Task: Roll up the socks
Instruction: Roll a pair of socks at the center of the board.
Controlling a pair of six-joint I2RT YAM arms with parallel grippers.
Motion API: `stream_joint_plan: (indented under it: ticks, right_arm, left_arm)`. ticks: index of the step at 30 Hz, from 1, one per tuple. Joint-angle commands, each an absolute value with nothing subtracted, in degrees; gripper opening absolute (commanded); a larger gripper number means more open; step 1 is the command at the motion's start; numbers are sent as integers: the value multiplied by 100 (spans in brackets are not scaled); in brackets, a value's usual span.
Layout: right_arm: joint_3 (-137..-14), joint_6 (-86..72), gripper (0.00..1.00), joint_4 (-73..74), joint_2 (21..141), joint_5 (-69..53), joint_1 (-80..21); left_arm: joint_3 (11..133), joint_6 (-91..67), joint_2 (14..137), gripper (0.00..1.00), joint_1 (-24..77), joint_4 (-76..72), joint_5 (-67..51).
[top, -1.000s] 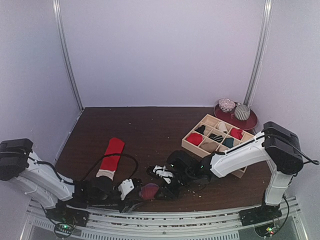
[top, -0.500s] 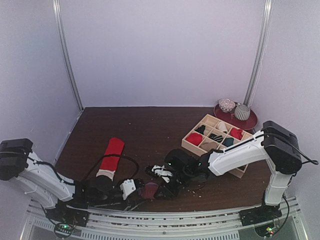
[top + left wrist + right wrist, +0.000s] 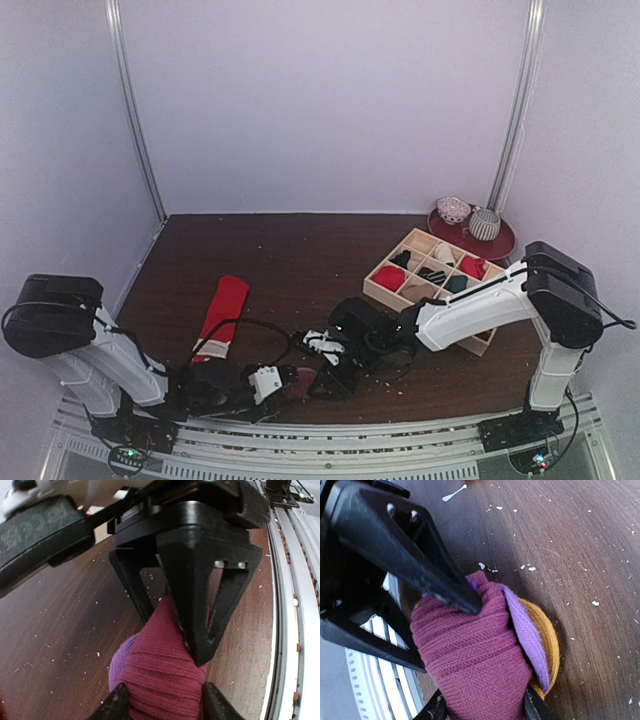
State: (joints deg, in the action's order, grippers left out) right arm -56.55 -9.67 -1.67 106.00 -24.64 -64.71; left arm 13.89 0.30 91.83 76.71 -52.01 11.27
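Observation:
The magenta sock (image 3: 299, 381) is bunched into a tight bundle near the table's front edge, between both grippers. In the left wrist view the bundle (image 3: 162, 672) fills the space between my left gripper (image 3: 164, 707), whose jaws are shut on it. In the right wrist view the bundle (image 3: 470, 660) shows its purple stripe (image 3: 526, 630) and orange cuff (image 3: 547, 640) wrapped round one side. My right gripper (image 3: 485, 710) is shut on it. The red sock (image 3: 222, 312) with the striped cuff lies flat to the left, untouched.
A wooden compartment box (image 3: 378, 290) with several rolled socks stands at the right. Behind it, a red plate (image 3: 500, 245) holds two grey-white patterned round items. A metal rail (image 3: 350, 440) runs along the near edge, close to the bundle.
My left gripper has moved right and closed in on the magenta bundle; its arm has swung inward. My right gripper has shifted slightly left, still on the sock.

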Motion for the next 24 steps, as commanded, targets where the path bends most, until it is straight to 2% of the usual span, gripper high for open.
stream_joint_plan:
  ticks: [1,5,6,7,9,12,16,19,24]
  right_arm:
    - [-5423,-1015,42,999,11004,-2400,-6460]
    - [-5494,-943,42,989,11021,-2574,-6467]
    - [-5508,-921,44,967,11013,-2597,-6462]
    - [-5506,-873,46,915,10991,-2609,-6460]
    - [-5435,-736,56,715,10844,-2537,-6454]
    - [-5001,-435,63,-39,10301,-2333,-6324]
    - [-4039,478,66,-1726,9150,-2186,-6278]
    - [-3467,1246,69,-2702,8732,-1938,-6411]
    - [-3508,1996,69,-2761,8810,-1655,-6692]
  left_arm:
    - [1575,-142,9498,33,7699,-5393,923]
    - [1637,-341,9608,10,7698,-5196,901]
    - [1657,-463,9627,2,7691,-5070,930]
    - [1679,-516,9634,0,7686,-4947,951]
    - [1675,-873,9648,0,7683,-4727,1002]
    - [1595,-1435,9696,0,7612,-4444,887]
    - [1521,-2006,9817,0,7543,-4065,637]
    - [1595,-2213,9922,0,7507,-3778,405]
    - [1627,-2311,10023,0,7488,-3701,245]
